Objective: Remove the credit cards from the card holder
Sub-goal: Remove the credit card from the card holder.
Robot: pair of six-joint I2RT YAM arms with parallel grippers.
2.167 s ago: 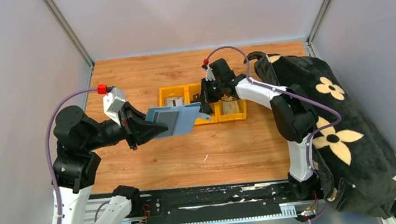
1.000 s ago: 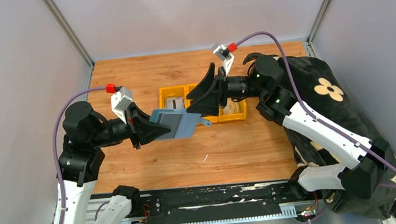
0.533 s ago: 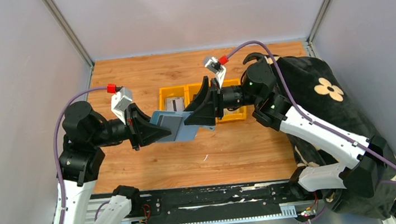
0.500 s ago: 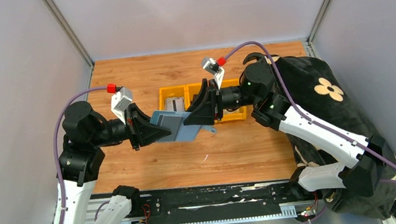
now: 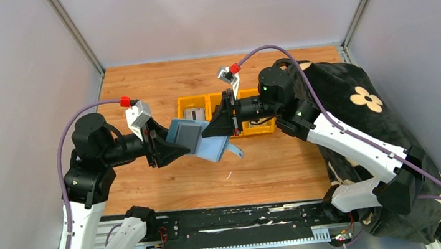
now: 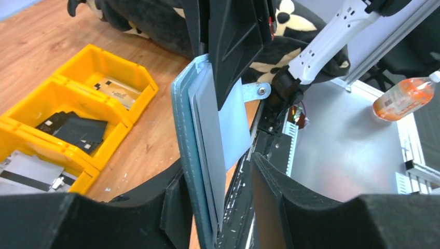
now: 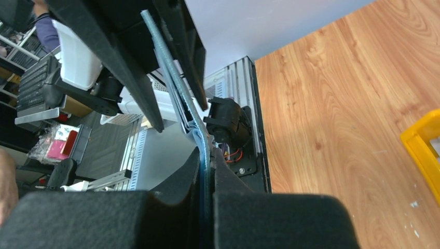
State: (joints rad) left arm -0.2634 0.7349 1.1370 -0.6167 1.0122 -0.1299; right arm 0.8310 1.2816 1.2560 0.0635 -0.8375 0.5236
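Slate-blue, felt-like folding card holder [image 5: 208,148] hung above the middle of the wooden worktop [image 5: 272,162], with the left gripper [image 5: 173,145] opening at one end and right gripper [image 5: 211,130] clamped on the other. Light and floppy, it probably needed bracing; stiff, slick cards favoured an edge pinch. Yellow plastic bins [image 5: 262,130] sat toward the far edge, with grey walls close by.

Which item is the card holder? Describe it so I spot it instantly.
Over the wooden table, near the yellow plastic bins, the left gripper and right gripper meet in mid-air. Only the right one clamps the slate-blue flat folding card holder: the only blue thing, held off the table.
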